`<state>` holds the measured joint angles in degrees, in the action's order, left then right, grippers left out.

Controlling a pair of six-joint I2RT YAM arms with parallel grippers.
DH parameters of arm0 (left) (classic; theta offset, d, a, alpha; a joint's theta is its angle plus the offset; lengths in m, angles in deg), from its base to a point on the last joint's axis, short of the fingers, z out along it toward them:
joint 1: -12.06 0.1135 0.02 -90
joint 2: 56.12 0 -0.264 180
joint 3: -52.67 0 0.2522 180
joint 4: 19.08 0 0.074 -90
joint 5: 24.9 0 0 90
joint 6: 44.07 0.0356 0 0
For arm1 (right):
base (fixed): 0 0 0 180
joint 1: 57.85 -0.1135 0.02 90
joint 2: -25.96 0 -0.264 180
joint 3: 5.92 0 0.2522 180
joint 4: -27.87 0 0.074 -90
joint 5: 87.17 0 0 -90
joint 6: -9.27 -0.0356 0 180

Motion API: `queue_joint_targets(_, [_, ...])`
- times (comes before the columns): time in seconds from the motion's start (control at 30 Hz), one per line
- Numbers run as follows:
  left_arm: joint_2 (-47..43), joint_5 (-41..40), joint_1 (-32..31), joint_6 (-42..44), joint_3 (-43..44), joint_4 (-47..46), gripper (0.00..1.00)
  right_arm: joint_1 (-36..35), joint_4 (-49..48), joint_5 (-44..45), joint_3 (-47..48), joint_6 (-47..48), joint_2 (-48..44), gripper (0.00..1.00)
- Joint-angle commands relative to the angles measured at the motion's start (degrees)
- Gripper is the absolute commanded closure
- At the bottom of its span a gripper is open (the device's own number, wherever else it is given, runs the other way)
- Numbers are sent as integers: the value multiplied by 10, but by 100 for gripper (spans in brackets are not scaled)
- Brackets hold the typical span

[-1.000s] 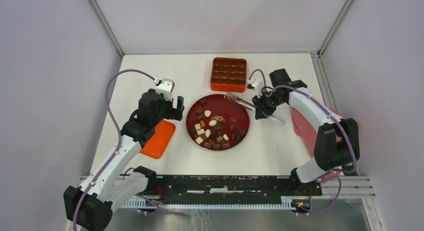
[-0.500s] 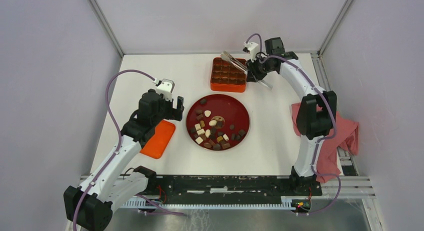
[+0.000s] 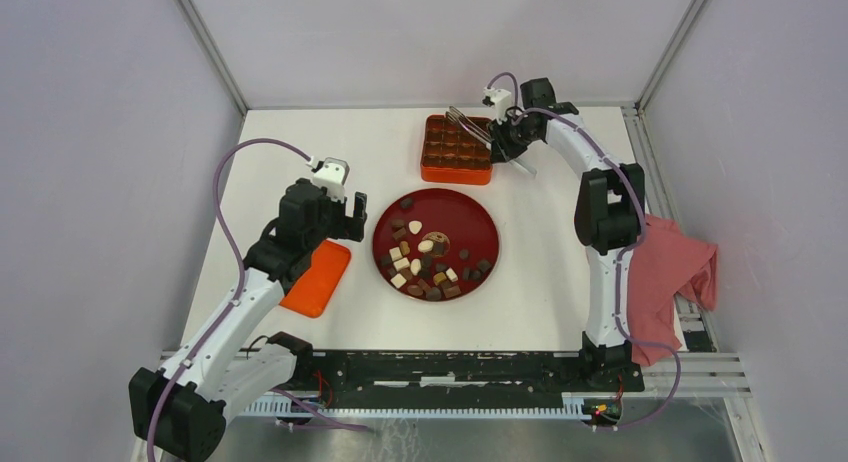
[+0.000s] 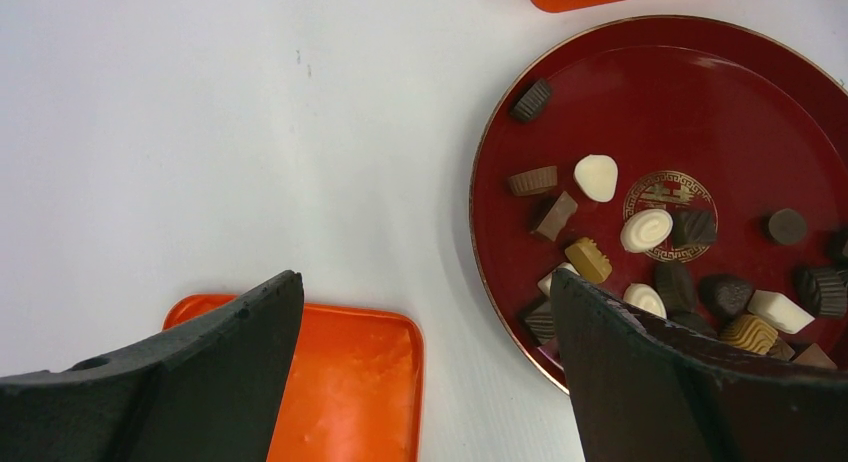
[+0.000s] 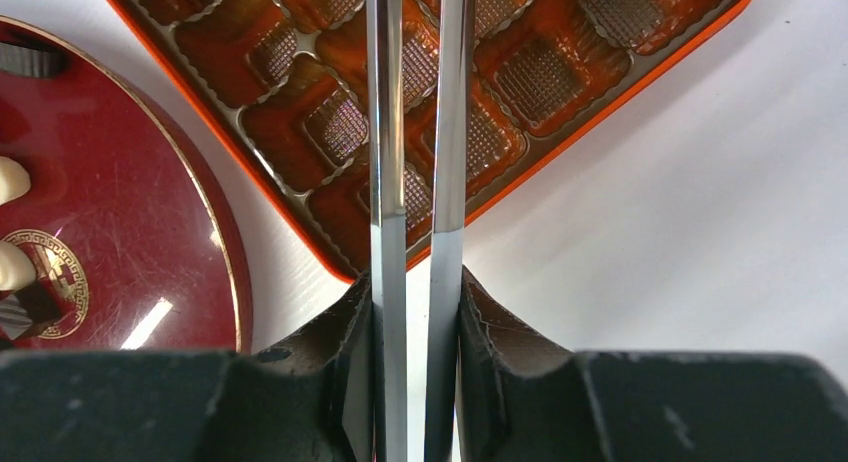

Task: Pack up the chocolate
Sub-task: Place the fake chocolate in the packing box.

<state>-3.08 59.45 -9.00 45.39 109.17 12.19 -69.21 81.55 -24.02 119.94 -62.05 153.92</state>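
The chocolate [image 4: 646, 229] is found on the red plate [image 3: 465, 217], gathered mostly over its middle and near half, with a few pieces scattered toward the far rim. Dark, tan and cream pieces are mixed together and no common direction is kept.

The right claw [image 5: 415, 287] is seen beyond the plate's far-right rim, closed partway on a pair of metal tongs [image 5: 385, 132], which are pinched between its fingers. The two blades are carried out over the orange box [image 3: 458, 175], which sits just past the plate's far rim. Those pockets that show under the blades look empty. Whether a piece is gripped at the tips cannot be told (they run out of the wrist view and are too small from above).

The left claw [image 4: 425, 312] is held wide open with nothing in it, just off the plate's left rim, above the gap between the plate and a flat orange lid [image 4: 340, 382].

The coming move is judged to turn on one relation: the tongs point away from the plate, across the box toward the far left, so the chocolate lies behind and to the near side of their tips. The left claw is nearer the pieces, yet the tool is in the right one, so the tongs would probably have to be swung back toward the plate.
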Motion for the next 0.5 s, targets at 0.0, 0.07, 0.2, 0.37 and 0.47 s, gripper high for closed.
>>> queue_joint_targets(0.0, [2,-6,3,17,2,-14,2,0,-21,-2,39,-7,9,85])
queue_joint_targets(0.07, [3,-6,4,17,2,-13,2,-1,-22,3,39,-7,15,84])
queue_joint_targets(0.2, [5,-3,4,17,2,-14,2,-1,-23,9,51,-7,31,82])
queue_joint_targets(0.37, [4,-2,4,17,2,-14,2,-1,-22,15,56,-6,41,78])
queue_joint_targets(0.47, [5,-2,5,17,2,-13,2,0,-19,16,54,-4,42,76])
